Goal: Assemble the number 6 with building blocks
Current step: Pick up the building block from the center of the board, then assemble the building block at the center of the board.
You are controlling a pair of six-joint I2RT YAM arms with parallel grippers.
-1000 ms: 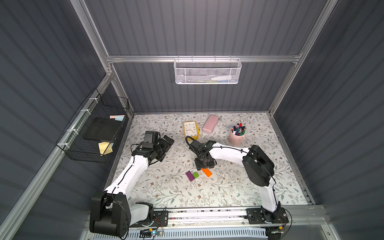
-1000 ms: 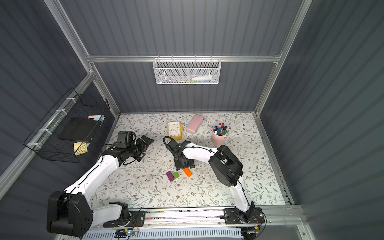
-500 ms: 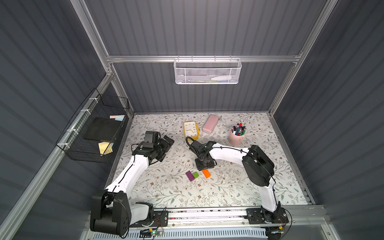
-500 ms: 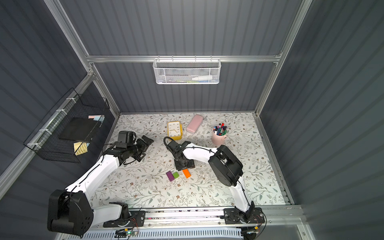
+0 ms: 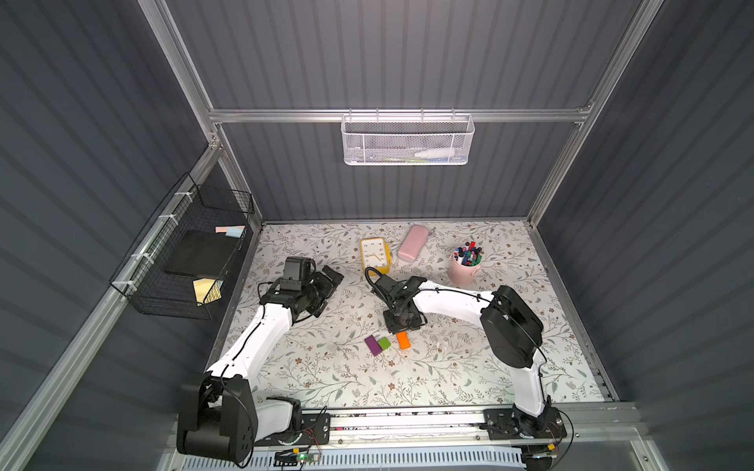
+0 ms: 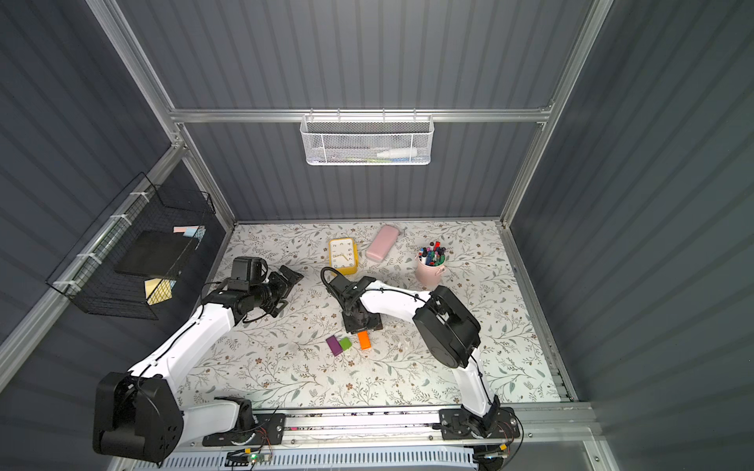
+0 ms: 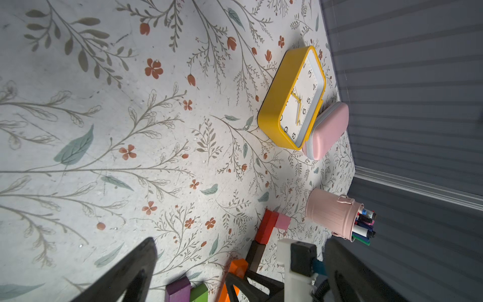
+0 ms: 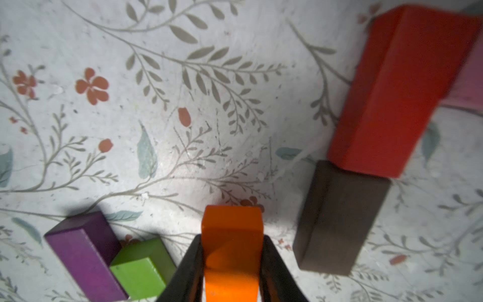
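Note:
My right gripper [image 8: 232, 264] is shut on the orange block [image 8: 232, 235], low over the mat; in both top views the block [image 5: 403, 339] [image 6: 364, 339] sticks out just in front of that gripper [image 5: 402, 325]. The purple block [image 8: 83, 251] and green cube [image 8: 141, 264] lie touching beside it. The red block [image 8: 400, 91] and dark brown block [image 8: 339, 219] lie end to end, with the pink block [image 8: 470, 78] at the red one's far end. In the top views the right arm hides these three. My left gripper [image 7: 240, 241] [image 5: 328, 285] hangs open and empty at the left.
A yellow clock [image 5: 374, 255], a rounded pink case [image 5: 413, 242] and a pink cup of markers [image 5: 465, 265] stand at the back of the mat. A black wire basket [image 5: 183, 261] hangs on the left wall, a white mesh basket [image 5: 408, 138] on the back wall.
My right gripper's jaws have closed onto the orange block. The left arm has not moved.

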